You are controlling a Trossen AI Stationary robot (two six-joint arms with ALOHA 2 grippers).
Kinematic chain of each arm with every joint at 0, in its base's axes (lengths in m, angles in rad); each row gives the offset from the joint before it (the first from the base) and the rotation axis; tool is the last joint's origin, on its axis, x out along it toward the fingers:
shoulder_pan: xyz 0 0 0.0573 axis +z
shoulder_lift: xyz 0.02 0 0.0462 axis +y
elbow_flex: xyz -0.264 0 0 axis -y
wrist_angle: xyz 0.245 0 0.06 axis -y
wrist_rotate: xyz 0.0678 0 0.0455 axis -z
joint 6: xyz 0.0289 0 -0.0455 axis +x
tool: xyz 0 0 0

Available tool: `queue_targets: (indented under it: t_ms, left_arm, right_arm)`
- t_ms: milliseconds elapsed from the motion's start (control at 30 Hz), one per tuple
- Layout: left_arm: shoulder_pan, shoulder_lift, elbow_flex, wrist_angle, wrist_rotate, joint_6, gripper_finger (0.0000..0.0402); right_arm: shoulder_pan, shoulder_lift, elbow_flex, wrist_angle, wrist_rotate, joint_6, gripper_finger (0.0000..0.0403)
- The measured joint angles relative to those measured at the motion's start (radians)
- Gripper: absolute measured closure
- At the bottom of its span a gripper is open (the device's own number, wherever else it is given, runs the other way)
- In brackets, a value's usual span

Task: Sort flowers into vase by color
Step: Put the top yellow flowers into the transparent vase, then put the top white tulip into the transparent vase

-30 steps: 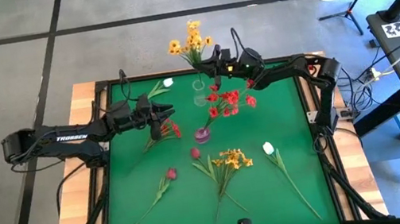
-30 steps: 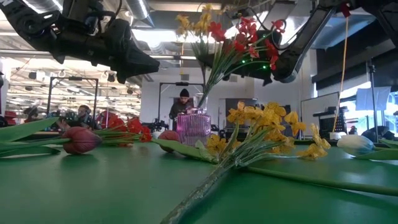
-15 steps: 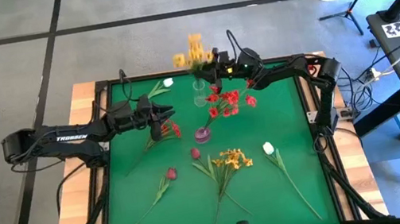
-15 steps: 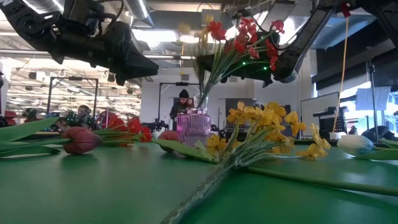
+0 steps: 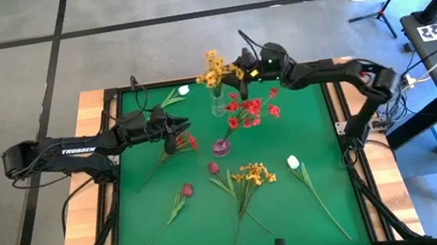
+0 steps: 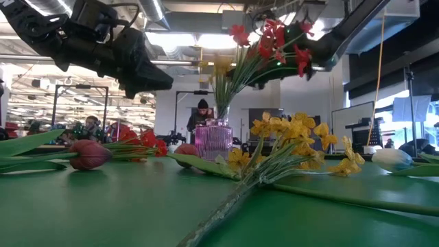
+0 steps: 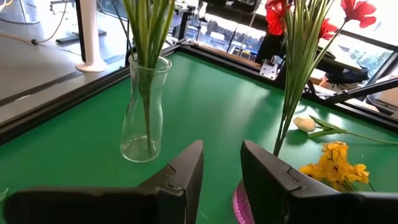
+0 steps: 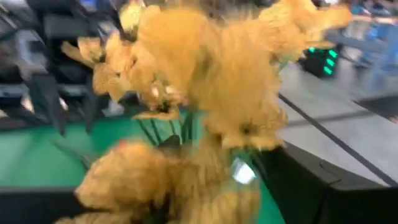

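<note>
A yellow-orange flower bunch stands with its stems in the clear glass vase at the far middle of the table. My right gripper is open just right of the blossoms, which fill its wrist view; whether it touches them I cannot tell. Red flowers stand in the purple vase. My left gripper hovers open left of both vases with nothing between its fingers.
Loose flowers lie on the green mat: a red cluster, two dark red buds, a yellow cluster, a white bud, and another white bud at the far edge. People show in the room behind.
My right gripper has let go of the yellow bunch, tipped up toward level and drawn back a little toward the table's right edge. The bunch has dropped deeper into the clear vase and now stands on its own.
</note>
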Motion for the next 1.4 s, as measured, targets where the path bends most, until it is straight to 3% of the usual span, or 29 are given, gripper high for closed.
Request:
queue_targets:
  t_ms: [200, 400, 533, 667, 800, 967, 1167, 1400]
  left_arm:
    - [0.000, 0.000, 0.000, 0.001, -0.005, 0.000, 0.0299]
    - [0.000, 0.000, 0.000, -0.002, -0.142, 0.000, 0.0298]
    - [0.012, 0.000, 0.000, -0.042, -0.163, 0.003, 0.0298]
    - [0.046, 0.000, 0.040, -0.217, -0.184, -0.001, 0.0298]
    - [0.104, 0.000, 0.136, -0.457, -0.272, 0.000, 0.0298]
    - [0.208, 0.000, 0.278, -0.660, -0.308, 0.049, 0.0289]
    - [0.302, 0.048, 0.439, -0.890, -0.282, 0.120, 0.0246]
    - [0.377, 0.186, 0.539, -0.945, -0.183, 0.178, 0.0197]
  right_arm:
    - [0.001, -0.161, 0.000, -0.268, 0.096, -0.087, 0.0161]
    - [0.001, -0.309, 0.000, -0.497, 0.152, -0.103, 0.0153]
    - [0.002, -0.427, 0.000, -0.669, 0.213, -0.094, 0.0158]
    - [0.002, -0.544, 0.000, -0.818, 0.236, -0.029, 0.0172]
    - [0.011, -0.625, 0.000, -0.909, 0.213, 0.032, 0.0185]
    - [0.093, -0.667, 0.000, -0.996, 0.257, 0.044, 0.0194]
    - [0.268, -0.685, -0.002, -1.062, 0.265, 0.111, 0.0194]
    - [0.466, -0.698, -0.002, -1.153, 0.523, 0.129, 0.0194]
